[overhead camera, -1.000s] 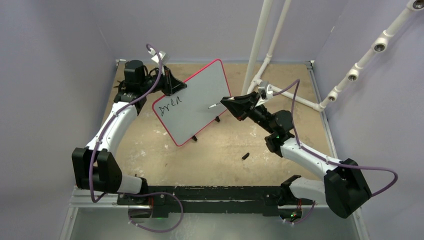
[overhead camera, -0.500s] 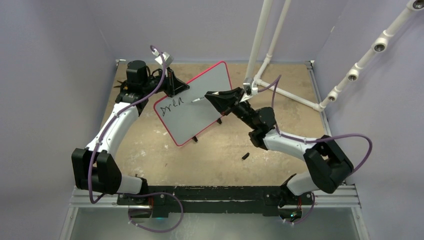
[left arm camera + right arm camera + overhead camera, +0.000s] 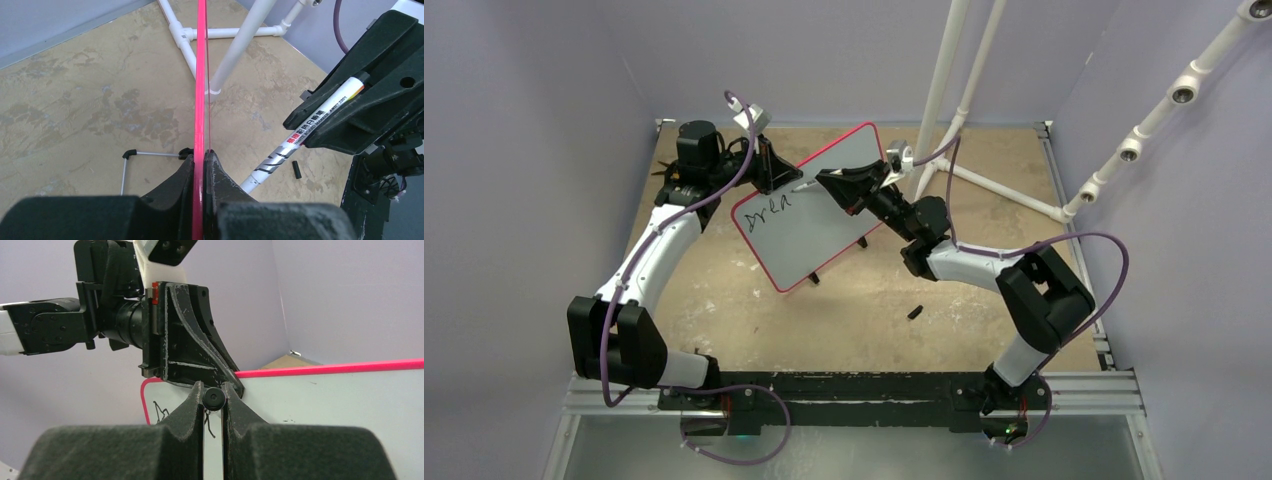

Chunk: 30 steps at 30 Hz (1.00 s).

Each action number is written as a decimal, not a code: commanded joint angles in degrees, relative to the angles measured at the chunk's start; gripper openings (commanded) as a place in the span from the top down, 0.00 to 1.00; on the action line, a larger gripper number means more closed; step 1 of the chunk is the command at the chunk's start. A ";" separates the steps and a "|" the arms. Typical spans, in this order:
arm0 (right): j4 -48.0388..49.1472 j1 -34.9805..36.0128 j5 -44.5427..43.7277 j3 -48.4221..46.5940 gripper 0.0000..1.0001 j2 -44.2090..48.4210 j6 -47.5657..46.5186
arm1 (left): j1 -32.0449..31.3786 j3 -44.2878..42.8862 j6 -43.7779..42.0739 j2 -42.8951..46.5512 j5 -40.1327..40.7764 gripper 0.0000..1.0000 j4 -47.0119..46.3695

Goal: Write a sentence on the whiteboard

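The whiteboard [image 3: 819, 225], white with a red-pink rim, stands tilted on the table. Black letters reading roughly "Drea" [image 3: 761, 212] begin the sentence near its top left corner. My left gripper [image 3: 771, 172] is shut on the board's upper left rim, which runs edge-on between the fingers [image 3: 202, 159] in the left wrist view. My right gripper [image 3: 826, 183] is shut on a white marker [image 3: 270, 162], whose tip is at the board face just right of the letters. In the right wrist view the marker's black end [image 3: 214, 399] sits pinched between the fingers, in front of the board [image 3: 325, 405].
A white pipe frame [image 3: 944, 100] rises behind the board at the back right. A small black cap [image 3: 915, 312] lies on the tan table nearer the arm bases. The board's wire foot [image 3: 125, 167] rests on the table. Purple walls close in the sides.
My right arm has moved a little left, carrying the marker from near the middle of the board to just beside the letters. The board's top tipped slightly right early on.
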<state>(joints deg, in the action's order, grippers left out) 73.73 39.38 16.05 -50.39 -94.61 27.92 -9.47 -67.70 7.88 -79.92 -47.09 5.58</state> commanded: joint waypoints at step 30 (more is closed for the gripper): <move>-2.19 0.77 -2.94 0.29 1.00 -2.24 -0.85 | -1.47 2.05 -0.59 -2.87 -2.30 1.00 6.39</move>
<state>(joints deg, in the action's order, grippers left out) 71.40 39.75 15.44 -51.11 -97.06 27.88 -9.45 -67.72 7.88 -80.07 -46.85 5.41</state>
